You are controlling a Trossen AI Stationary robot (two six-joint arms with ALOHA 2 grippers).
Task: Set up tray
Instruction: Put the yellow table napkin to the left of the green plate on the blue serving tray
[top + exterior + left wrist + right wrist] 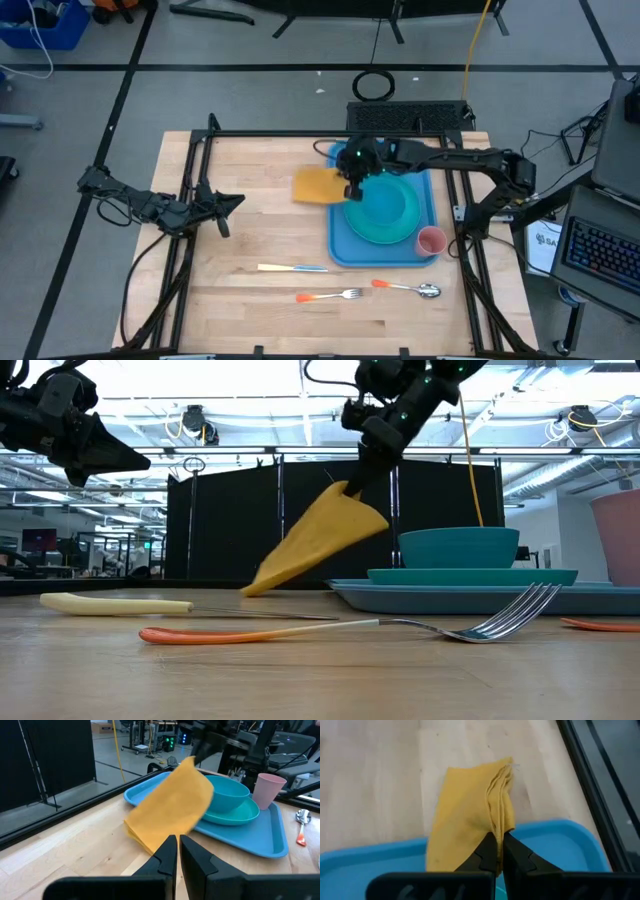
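Observation:
The blue tray (432,200) lies at the table's right, holding a turquoise plate (400,222) with a bowl (458,545) on it and a pink cup (431,241). My right gripper (352,188) is shut on the folded yellow-orange napkin (318,185) over the tray's left rim. My left gripper (232,200) is shut and empty at the table's left. A knife (292,268), a fork (328,295) and a spoon (408,288) lie near the front. My right gripper pinches the folded napkin between its two fingers at one raised end (496,831), several layers together, from above. The napkin slants down toward the table's left, and its lower end (258,588) rests on the wood.
A dark frame (200,160) runs along the table's left, far and right sides. The knife, fork and spoon lie on the wood in front of the tray. Bare wood (250,235) lies between my left gripper and the tray.

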